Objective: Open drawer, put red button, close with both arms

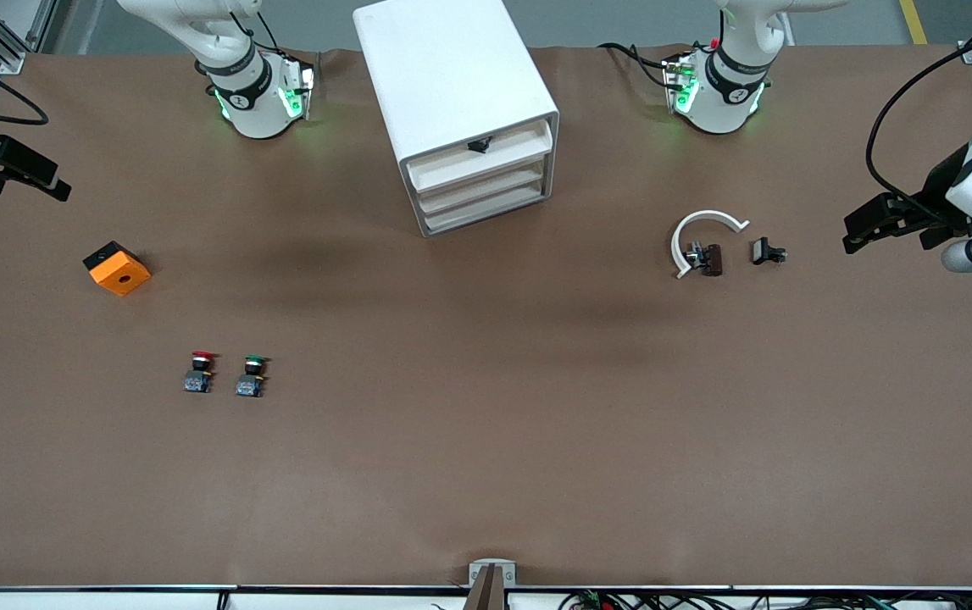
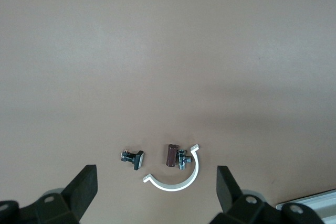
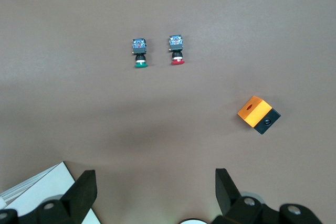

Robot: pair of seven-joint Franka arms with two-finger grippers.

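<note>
Nearest the front camera, the red button [image 1: 200, 371] stands on the table [image 1: 486, 474] beside a green button [image 1: 252, 375], toward the right arm's end, with an orange block [image 1: 116, 268] farther back near that edge. Toward the left arm's end lie a white ring [image 1: 700, 235] and small clips [image 1: 767, 251]. Farthest, the cabinet [image 1: 452, 93] sits mid-table by the arms' edge, its drawer [image 1: 479, 185] shut; the right gripper [image 3: 155, 195] and left gripper [image 2: 156, 195] wait over the end edges, fingers wide, holding nothing
</note>
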